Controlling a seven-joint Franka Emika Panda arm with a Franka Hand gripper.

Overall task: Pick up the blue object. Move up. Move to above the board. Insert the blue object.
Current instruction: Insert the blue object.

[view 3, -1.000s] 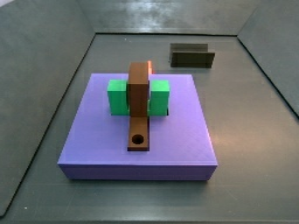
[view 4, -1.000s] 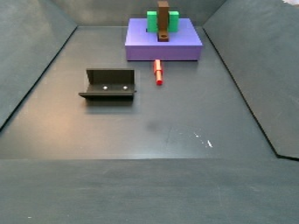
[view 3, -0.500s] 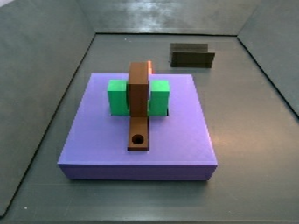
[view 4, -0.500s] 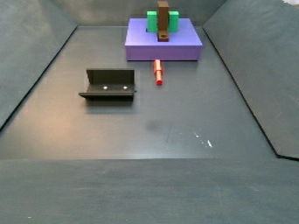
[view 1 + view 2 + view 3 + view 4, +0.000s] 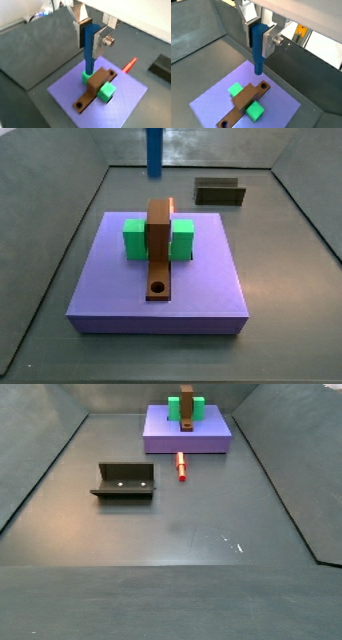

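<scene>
Claw (image 5: 91, 36) gripping blue object (image 5: 89, 47) aloft

A smooth, matt blue object (image 5: 89, 47) is clamped between the brushed silver metal fingers (image 5: 101, 41) of the gripper (image 5: 92, 26), high above the slab. The board (image 5: 159, 245) is seen as matt brown, wood-like; the green block (image 5: 135, 239) and lavender slab (image 5: 201, 296) look plastic. A faint sheen is shown by the grey floor (image 5: 201, 534).

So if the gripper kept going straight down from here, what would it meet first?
Probably the board: the gripper, high above the purple slab, holds the blue object upright, tip over the board's end by the green block. Depth is unclear.
</scene>
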